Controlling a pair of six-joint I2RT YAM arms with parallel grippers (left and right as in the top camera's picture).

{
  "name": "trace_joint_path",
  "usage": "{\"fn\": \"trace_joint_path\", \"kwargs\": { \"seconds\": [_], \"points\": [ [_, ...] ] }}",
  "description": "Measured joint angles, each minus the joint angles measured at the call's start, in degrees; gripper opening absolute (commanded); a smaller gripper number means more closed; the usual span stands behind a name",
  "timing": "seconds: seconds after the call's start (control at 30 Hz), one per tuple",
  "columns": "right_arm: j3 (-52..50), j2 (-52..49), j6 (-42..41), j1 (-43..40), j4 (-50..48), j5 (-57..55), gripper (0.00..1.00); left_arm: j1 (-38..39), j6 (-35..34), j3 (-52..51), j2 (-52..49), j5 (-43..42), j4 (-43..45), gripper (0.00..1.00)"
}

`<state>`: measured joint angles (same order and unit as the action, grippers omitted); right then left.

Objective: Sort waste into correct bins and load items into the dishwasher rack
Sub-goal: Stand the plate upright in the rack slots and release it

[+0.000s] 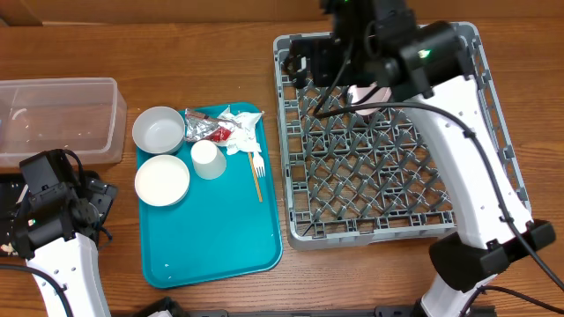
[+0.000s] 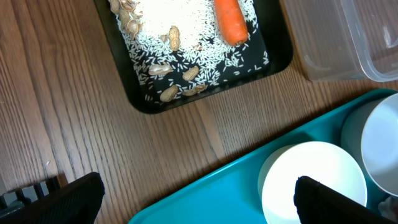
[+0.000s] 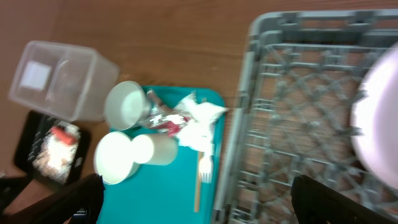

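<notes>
The grey dishwasher rack (image 1: 388, 176) stands at the right, and the pinkish plate (image 1: 368, 94) stands in its far part, also in the right wrist view (image 3: 376, 118). My right gripper (image 3: 199, 205) is open and empty above the rack's left edge. On the teal tray (image 1: 211, 238) lie two white bowls (image 1: 159, 129) (image 1: 162, 180), a cup (image 1: 208, 158), a napkin (image 1: 242, 130), foil wrappers (image 1: 204, 128) and a fork (image 1: 257, 172). My left gripper (image 2: 196, 205) is open and empty over the tray's edge next to a bowl (image 2: 311, 180). The black tray (image 2: 199, 56) holds rice, peanuts and a carrot (image 2: 230, 22).
The clear tub (image 1: 53, 119) stands at the far left, beside the black tray; it also shows in the left wrist view (image 2: 348, 37). My left arm covers the black tray in the overhead view. Bare wood lies between the teal tray and the rack.
</notes>
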<state>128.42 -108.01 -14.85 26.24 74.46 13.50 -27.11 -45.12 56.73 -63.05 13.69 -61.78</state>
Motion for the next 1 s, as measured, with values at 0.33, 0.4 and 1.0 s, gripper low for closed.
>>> {"fn": "trace_joint_path", "kwargs": {
  "seconds": [0.33,0.4,1.0],
  "points": [
    [-5.2,-7.8,-0.1,9.0,-4.0,2.1,1.00,0.0,0.0,0.0,0.0,0.0,0.0,1.00],
    [-5.4,-9.7,-0.1,10.8,-4.7,1.5,1.00,0.0,0.0,0.0,0.0,0.0,0.0,1.00],
    [-3.5,-10.5,-1.3,15.1,-2.7,-9.3,1.00,0.0,0.0,0.0,0.0,0.0,0.0,1.00]
  ]
}}
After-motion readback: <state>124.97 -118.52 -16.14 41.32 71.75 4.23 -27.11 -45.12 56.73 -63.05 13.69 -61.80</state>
